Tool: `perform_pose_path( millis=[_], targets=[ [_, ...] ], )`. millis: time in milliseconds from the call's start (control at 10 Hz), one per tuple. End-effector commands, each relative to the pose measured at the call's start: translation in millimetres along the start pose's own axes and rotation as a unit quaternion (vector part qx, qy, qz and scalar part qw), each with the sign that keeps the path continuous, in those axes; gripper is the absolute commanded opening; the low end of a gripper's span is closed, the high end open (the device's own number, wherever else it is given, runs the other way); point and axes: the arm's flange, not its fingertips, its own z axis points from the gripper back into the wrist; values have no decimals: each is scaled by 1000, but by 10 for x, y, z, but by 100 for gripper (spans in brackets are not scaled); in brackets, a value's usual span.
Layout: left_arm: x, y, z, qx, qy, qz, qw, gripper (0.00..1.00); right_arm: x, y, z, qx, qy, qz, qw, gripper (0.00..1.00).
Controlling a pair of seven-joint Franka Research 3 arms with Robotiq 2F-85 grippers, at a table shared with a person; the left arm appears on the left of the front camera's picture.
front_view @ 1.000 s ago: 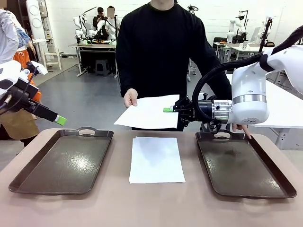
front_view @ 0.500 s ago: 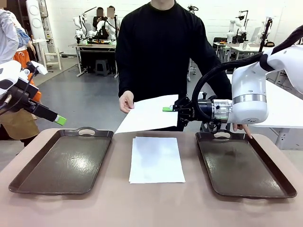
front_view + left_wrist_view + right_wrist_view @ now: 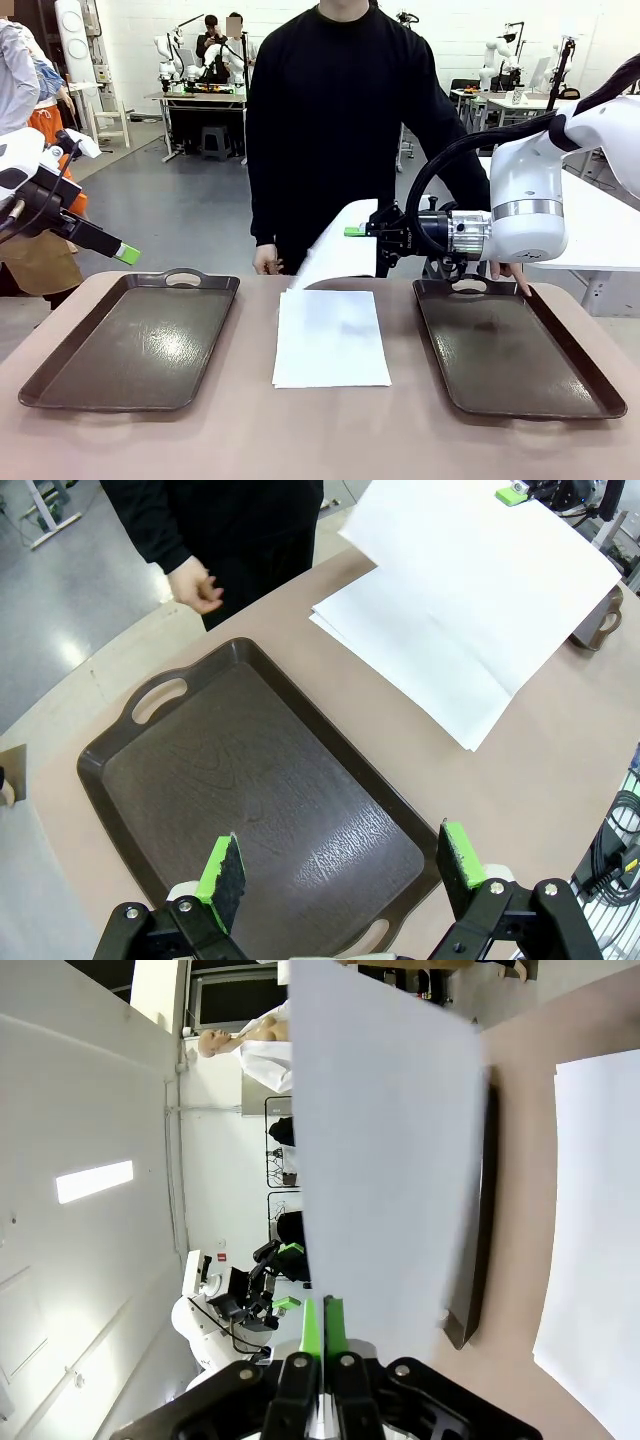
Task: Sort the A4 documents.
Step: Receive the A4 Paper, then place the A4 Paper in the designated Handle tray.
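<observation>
Across the tan surface (image 3: pixel 330 430) we count two trays, the left tray (image 3: pixel 135 340) and the right tray (image 3: pixel 515 345), with one stack of A4 documents (image 3: pixel 330 337) between them. Our right end effector (image 3: pixel 352 232) is clamped on the right edge of a single sheet (image 3: pixel 340 262), which droops down and left from it above the stack's far end. Half a second ago the person's hand (image 3: pixel 268 262) held that sheet's left edge; now it has let go and hangs by the surface's far edge. Our left end effector (image 3: pixel 340 850) hovers open near the left tray.

The paper sheets (image 3: pixel 330 340) look matt and smooth, the 2 trays (image 3: pixel 130 345) glossy, the table (image 3: pixel 320 430) matt.
</observation>
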Motion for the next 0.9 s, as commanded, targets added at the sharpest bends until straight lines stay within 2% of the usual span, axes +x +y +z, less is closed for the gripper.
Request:
perform_pose_path(
  millis=[0, 800],
  targets=[
    [-4, 13, 3, -1, -1, 1, 1000, 100, 3, -7, -2, -2, -4, -4, 1000, 0],
    [-4, 13, 3, -1, -1, 1, 1000, 100, 0, 0, 0, 0, 0, 0, 1000, 1]
  ],
)
